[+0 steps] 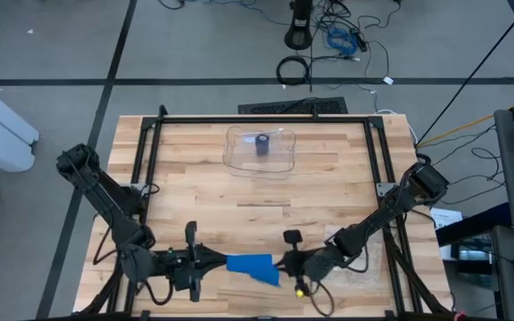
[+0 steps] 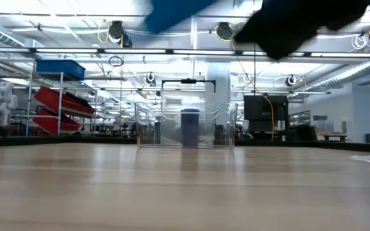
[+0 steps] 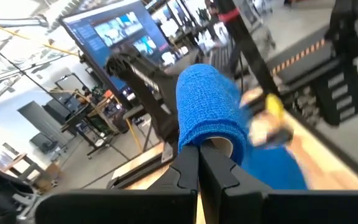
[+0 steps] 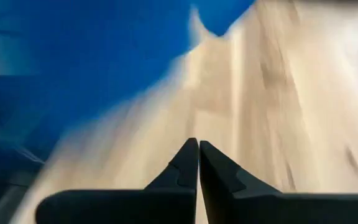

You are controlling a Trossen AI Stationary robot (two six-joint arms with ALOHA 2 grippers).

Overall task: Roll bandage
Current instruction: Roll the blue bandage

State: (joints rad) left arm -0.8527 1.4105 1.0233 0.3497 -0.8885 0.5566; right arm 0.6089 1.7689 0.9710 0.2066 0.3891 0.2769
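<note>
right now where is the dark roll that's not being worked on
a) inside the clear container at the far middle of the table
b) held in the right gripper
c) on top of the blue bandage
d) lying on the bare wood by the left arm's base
a: the dark roll stands inside the clear container at the far middle of the table, well apart from both grippers and the blue bandage.

Wooden table (image 1: 239, 192) fills the frame centre. Low in the frame, the left gripper (image 1: 217, 260) and right gripper (image 1: 284, 264) face each other, a blue bandage (image 1: 252, 267) stretched between them. A clear tray (image 1: 279, 150) at upper centre contains a dark upright roll (image 1: 262, 145).
</note>
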